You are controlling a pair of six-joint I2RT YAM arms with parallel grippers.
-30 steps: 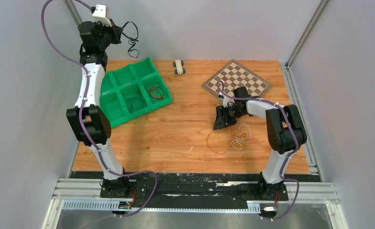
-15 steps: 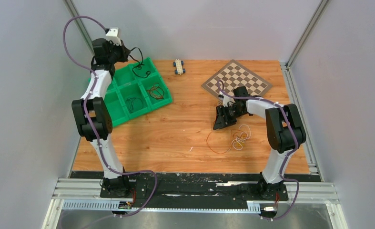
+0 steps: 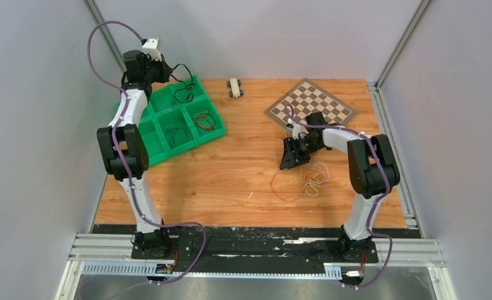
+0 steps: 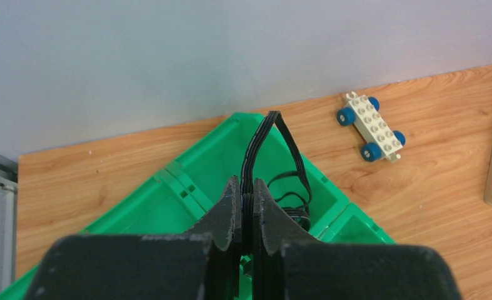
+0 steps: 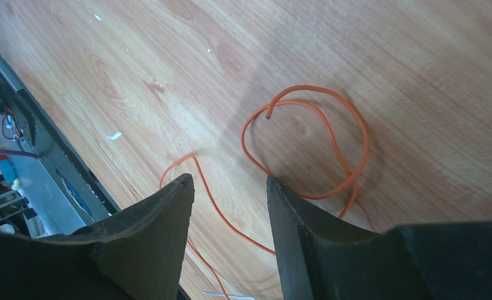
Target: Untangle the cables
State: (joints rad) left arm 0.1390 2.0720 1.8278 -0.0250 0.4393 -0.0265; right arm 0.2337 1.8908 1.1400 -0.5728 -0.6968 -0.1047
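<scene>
My left gripper (image 3: 162, 70) is shut on a black cable (image 3: 182, 90) and holds it over the back compartment of the green tray (image 3: 144, 153); in the left wrist view the black cable (image 4: 265, 140) loops up from the jaws (image 4: 246, 187) and its coils hang into the tray (image 4: 199, 169). An orange cable (image 3: 288, 187) lies tangled with a pale cable (image 3: 315, 178) on the table. My right gripper (image 3: 287, 164) is open and empty just above them; the right wrist view shows the orange cable (image 5: 306, 144) under and beyond my gripper (image 5: 229, 182).
Two tray compartments hold a dark cable (image 3: 177, 134) and a reddish cable (image 3: 205, 120). A white toy car with blue wheels (image 3: 234, 87) stands at the back, also in the left wrist view (image 4: 371, 127). A chessboard (image 3: 312, 107) lies behind the right arm.
My left arm has come down from high near the back wall and carried the black cable over the tray's back compartment. The right arm has not moved.
</scene>
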